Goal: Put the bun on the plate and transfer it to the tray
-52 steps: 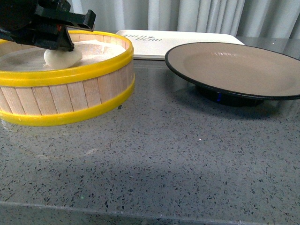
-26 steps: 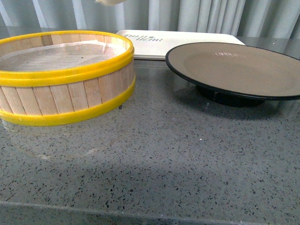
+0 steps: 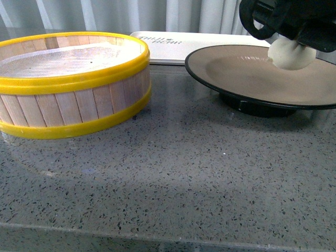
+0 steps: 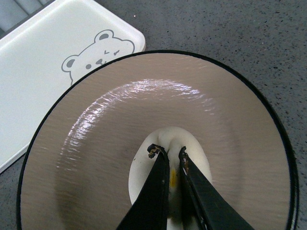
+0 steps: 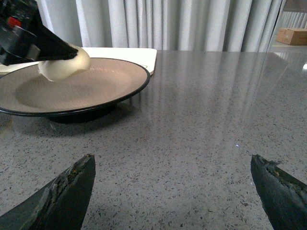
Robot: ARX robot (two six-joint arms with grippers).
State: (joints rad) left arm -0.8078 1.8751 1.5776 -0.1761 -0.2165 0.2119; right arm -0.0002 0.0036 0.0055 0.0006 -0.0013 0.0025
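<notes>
From the front, the small round white bun (image 3: 291, 52) has left the yellow-rimmed wooden basket (image 3: 73, 79) and now hangs low over the wide brown black-rimmed plate (image 3: 236, 73), pinched by the black left gripper (image 3: 283, 29). The left wrist view shows its jaws squeezing the bun's top, with the flat white tray (image 4: 33, 72) beside the plate. In the right wrist view, the right gripper (image 5: 175, 187) gapes wide, holding nothing. Letting go likely comes next.

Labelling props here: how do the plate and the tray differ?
The plate is round, tan-brown, black-rimmed; the tray is rectangular, cream-white, with a bear print. The plate stands raised on a black foot; the tray lies flat. The left gripper holds the bun over the plate, not the tray. Both rest on the grey counter.
</notes>
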